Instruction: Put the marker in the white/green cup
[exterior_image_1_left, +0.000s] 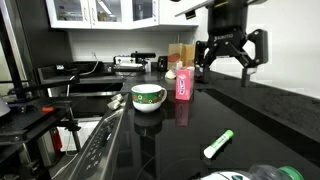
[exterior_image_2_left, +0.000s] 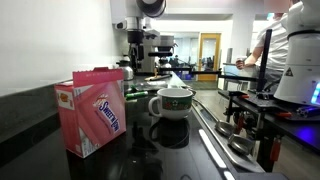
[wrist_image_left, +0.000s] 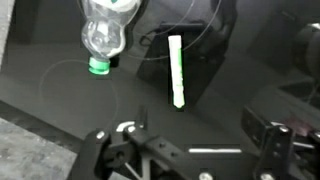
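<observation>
The green marker (exterior_image_1_left: 218, 144) with a white end lies flat on the black counter, near the front. It also shows in the wrist view (wrist_image_left: 177, 70), lying lengthwise ahead of the jaws. The white/green cup (exterior_image_1_left: 148, 96) stands upright on the counter to the marker's left and shows in both exterior views (exterior_image_2_left: 172, 102). My gripper (exterior_image_1_left: 229, 62) hangs open and empty, high above the counter, behind and above the marker. In the wrist view its two fingers (wrist_image_left: 188, 150) are spread wide with nothing between them. The marker also shows in the exterior view with the carton close by.
A pink carton (exterior_image_1_left: 183, 83) (exterior_image_2_left: 95, 112) stands beside the cup. A clear plastic bottle with a green cap (wrist_image_left: 104, 35) lies near the marker, at the counter's front (exterior_image_1_left: 262, 172). A stove (exterior_image_1_left: 100, 140) is left of the counter. A person (exterior_image_2_left: 282, 50) stands behind.
</observation>
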